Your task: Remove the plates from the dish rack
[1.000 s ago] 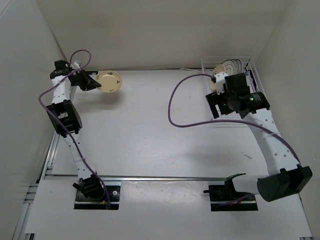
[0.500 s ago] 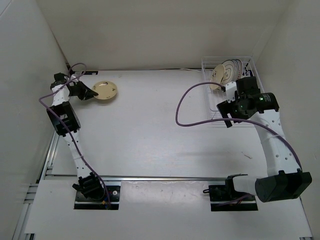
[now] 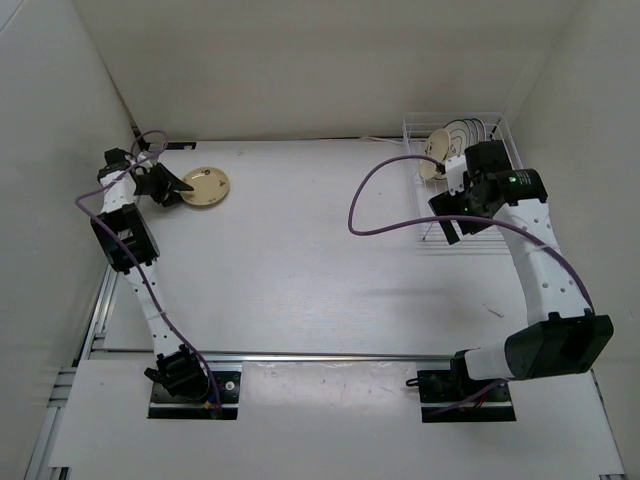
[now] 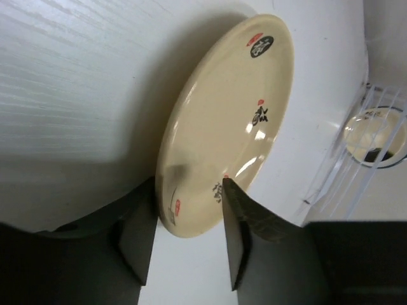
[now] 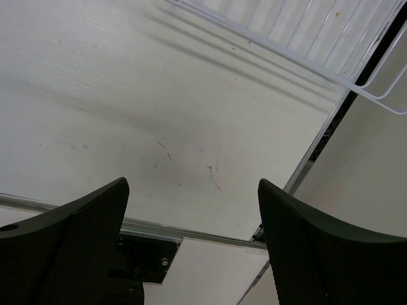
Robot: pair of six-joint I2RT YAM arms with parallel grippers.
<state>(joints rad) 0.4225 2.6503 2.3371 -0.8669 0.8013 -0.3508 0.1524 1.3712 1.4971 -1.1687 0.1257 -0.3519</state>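
The small tan plate [image 3: 206, 186] lies low on the table at the far left. My left gripper [image 3: 172, 187] is opening around its left rim. In the left wrist view the plate [image 4: 222, 121] stands tilted, its rim between my two fingers [image 4: 236, 238]. The white wire dish rack [image 3: 478, 232] stands at the far right. In it stand a white plate with dark rings [image 3: 466, 131] and a pale plate [image 3: 436, 152] in front of that one. My right gripper [image 3: 446, 215] hangs open and empty over the rack's near left edge. Its wrist view [image 5: 191, 244] shows only bare table between the fingers.
White walls close in the table on the left, back and right. A purple cable [image 3: 365, 215] loops over the table left of the rack. The rack's corner [image 5: 331, 47] shows at the top of the right wrist view. A metal rail [image 3: 330, 356] runs along the near edge.
My left gripper has carried the tan plate down and left, from tilted in the air to low on the table. My right wrist has swung around above the rack's near end.
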